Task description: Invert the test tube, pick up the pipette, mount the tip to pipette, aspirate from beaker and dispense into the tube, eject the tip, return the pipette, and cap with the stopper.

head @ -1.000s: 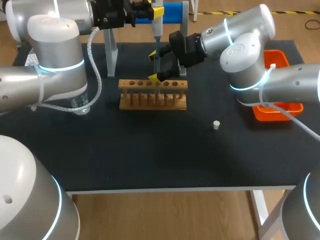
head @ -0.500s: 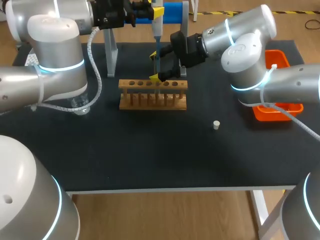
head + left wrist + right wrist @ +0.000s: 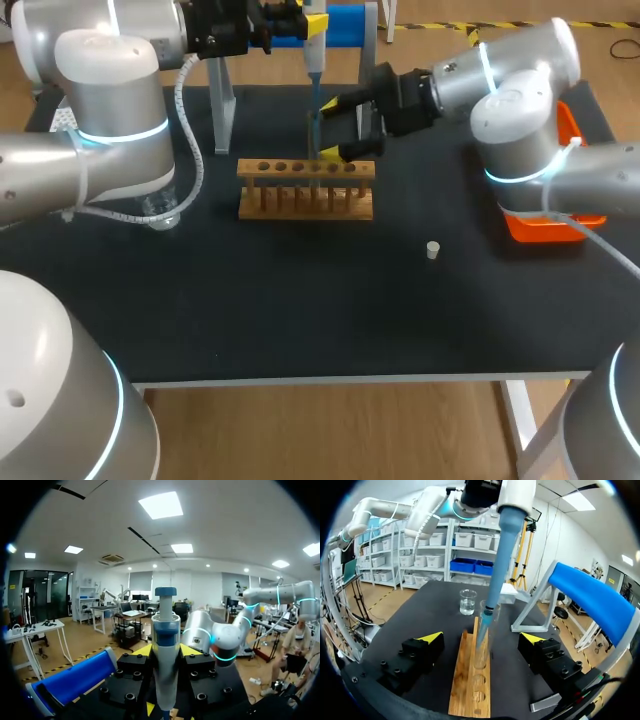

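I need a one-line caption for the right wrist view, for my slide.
Open right pincer flanks the rack; the pipette tip sits inside the test tube.

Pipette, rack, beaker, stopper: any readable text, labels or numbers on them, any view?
No text can be read in any view.
pipette: no print shows on the body.
wooden rack: plain wood, no marks.
beaker: any graduations are too small to read.
stopper: blank.
orange tray: no label visible.
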`<act>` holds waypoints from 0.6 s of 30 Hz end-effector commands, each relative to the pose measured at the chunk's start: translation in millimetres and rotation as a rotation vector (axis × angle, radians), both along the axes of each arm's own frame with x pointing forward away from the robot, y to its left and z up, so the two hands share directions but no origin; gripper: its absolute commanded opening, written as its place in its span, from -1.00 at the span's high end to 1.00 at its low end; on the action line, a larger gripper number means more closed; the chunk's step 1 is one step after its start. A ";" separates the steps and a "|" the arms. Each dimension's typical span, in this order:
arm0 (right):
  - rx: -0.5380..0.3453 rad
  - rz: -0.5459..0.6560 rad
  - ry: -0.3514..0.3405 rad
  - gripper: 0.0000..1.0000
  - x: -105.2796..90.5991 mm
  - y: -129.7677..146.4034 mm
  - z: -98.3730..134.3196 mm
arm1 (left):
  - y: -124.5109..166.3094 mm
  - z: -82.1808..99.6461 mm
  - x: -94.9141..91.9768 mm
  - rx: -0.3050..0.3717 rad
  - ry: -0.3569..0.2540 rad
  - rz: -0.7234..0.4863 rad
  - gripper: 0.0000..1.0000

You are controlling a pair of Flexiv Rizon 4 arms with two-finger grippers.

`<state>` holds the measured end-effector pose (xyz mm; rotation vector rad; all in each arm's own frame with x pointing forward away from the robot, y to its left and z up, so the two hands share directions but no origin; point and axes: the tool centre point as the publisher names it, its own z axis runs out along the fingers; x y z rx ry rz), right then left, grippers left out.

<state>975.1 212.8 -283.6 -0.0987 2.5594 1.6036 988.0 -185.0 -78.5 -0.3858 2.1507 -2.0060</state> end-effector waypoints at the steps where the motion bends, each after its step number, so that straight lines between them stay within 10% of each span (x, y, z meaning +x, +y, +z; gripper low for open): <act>1: 0.036 -0.011 -0.016 -1.00 -11.4 -17.7 5.2 | -1.1 -0.6 -0.5 -0.003 -0.003 0.005 1.00; 18: 0.073 -0.048 -0.067 -1.00 -33.9 -74.1 45.8 | -1.1 -0.6 -0.5 -0.003 -0.003 0.005 1.00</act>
